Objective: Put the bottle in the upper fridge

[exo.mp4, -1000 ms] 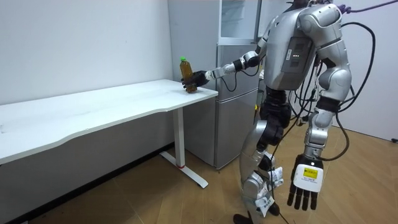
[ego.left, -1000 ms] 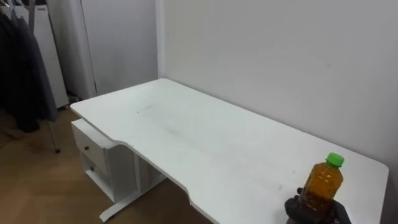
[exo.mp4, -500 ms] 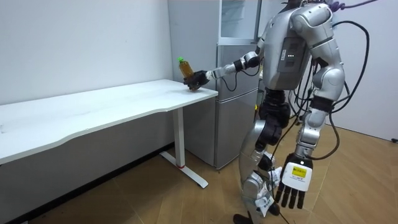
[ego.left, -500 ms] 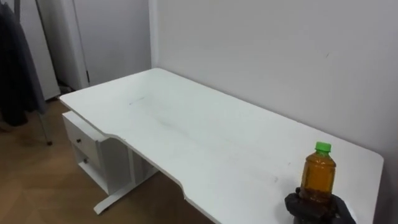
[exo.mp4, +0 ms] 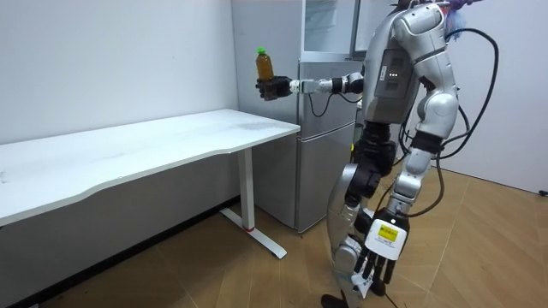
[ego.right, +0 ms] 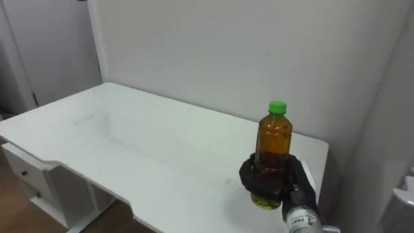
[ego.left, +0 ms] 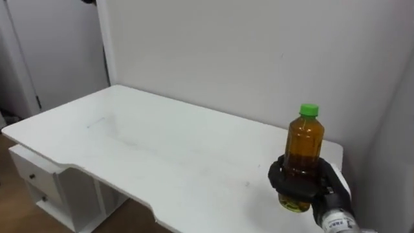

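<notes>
A long white desk (ego.left: 142, 149) is standing against a plain white wall (ego.left: 226, 52), and its top is carrying nothing. Under the far end of the desk, a white drawer unit (ego.left: 32, 178) is sitting on the wooden floor (exo.mp4: 257, 274). Just beside the near end of the desk, a tall grey fridge (exo.mp4: 321, 145) is standing. The robot is standing upright on the floor in front of the fridge, past the near end of the desk.

The right hand (ego.left: 294, 181) is grasping the bottle (ego.left: 304, 142), with its dark fingers curled around the lower body. The bottle is upright, with amber liquid and a green cap. In the room view it is hanging in the air well above the near corner of the desk, not touching the top. The left hand (exo.mp4: 377, 257) is hanging lower than the desk top, with the fingers relaxed and holding nothing.

The fingers are covering the lower part of the bottle. The picture edge is cutting off the drawer unit, and the room view is cutting off the far end of the desk. Whether the fridge doors are closed is hard to make out.
</notes>
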Motion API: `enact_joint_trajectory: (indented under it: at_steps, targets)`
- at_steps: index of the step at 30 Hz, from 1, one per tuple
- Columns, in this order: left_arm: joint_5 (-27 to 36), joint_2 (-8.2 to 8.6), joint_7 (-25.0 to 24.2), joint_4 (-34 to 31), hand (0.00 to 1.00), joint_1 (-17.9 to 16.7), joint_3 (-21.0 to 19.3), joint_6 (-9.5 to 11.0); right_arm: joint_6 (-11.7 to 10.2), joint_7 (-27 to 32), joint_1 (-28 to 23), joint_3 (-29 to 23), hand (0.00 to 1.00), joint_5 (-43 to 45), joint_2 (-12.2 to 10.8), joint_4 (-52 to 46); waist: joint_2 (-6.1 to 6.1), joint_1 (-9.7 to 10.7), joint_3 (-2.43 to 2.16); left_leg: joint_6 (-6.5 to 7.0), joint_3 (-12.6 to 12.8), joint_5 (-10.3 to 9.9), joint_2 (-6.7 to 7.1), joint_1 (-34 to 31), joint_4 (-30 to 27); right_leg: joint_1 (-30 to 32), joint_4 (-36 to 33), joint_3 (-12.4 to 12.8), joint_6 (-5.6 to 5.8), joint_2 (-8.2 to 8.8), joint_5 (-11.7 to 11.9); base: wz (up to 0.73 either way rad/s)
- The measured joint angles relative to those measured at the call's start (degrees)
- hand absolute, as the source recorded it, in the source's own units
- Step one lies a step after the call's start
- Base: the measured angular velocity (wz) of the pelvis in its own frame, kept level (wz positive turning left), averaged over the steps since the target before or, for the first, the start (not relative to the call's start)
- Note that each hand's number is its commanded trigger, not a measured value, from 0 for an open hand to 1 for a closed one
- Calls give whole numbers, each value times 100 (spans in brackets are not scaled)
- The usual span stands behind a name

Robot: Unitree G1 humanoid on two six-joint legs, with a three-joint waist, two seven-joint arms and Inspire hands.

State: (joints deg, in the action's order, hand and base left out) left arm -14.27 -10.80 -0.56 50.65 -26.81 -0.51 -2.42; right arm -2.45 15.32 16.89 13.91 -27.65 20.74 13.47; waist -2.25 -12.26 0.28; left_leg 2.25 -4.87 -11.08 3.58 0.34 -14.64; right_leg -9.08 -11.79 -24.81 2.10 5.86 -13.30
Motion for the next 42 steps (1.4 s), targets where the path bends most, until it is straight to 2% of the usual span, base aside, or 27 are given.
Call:
enact_joint_trajectory:
  at_steps: [6, 9, 11, 14, 19, 24, 32, 37, 42]
  targets:
    - [7, 12, -12, 229, 0, 161, -309, 89, 0, -382, -214, -233, 100, 492, 47, -1046, -9, 270, -10, 1, 134, -1, -19, 128, 50, -11, 11, 174, -3, -13, 12, -14]
    - [-1, 11, -6, 227, 0, 160, -392, 161, 0, -581, -234, -325, 100, 542, 230, -1372, -35, 314, -31, 2, 228, 0, -29, 214, 123, -15, 7, 293, -5, -23, 14, -19]
    - [-2, 11, 5, 225, 0, 161, -407, 159, 0, -652, -257, -409, 100, 551, 312, -1585, -61, 370, -47, 1, 317, -1, -86, 234, 170, -5, 9, 371, -13, -41, 26, -19]
    - [1, 11, 7, 226, 0, 169, -405, 159, 0, -732, -261, -439, 100, 691, 331, -1729, -86, 466, -51, 0, 332, -2, -95, 242, 177, -3, 10, 381, -24, -52, 35, -5]
    - [7, 10, -12, 256, 0, 277, -406, 161, 0, -905, -623, -792, 100, 795, 343, -2238, -100, 549, -45, 0, 418, -3, -106, 279, 190, 0, 12, 426, -31, -62, 57, -7]
    - [17, 7, -21, 244, 0, 298, -408, 160, 5, -1021, -708, -1087, 100, 787, 391, -2615, -91, 683, -32, 3, 483, -11, -145, 303, 202, 9, 12, 491, -36, -74, 76, -7]
    - [14, 8, 88, 258, 0, 339, -504, 164, 3, -1141, -708, -1427, 100, 791, 392, -3273, -79, 879, -39, -10, 712, -18, -207, 445, 318, 11, 9, 754, -61, -126, 94, -16]
    - [14, 8, 168, 383, 0, 374, -521, 174, 3, -1137, -793, -1609, 100, 794, 396, -3520, -131, 922, -73, -10, 833, -17, -236, 427, 334, 146, -34, 892, -73, -144, 117, -16]
    - [17, 16, 164, 390, 0, 375, -666, 246, 4, -1130, -792, -1907, 100, 790, 446, -3737, -205, 986, -100, -14, 894, -21, -255, 418, 333, 182, -75, 911, -73, -152, 119, -3]
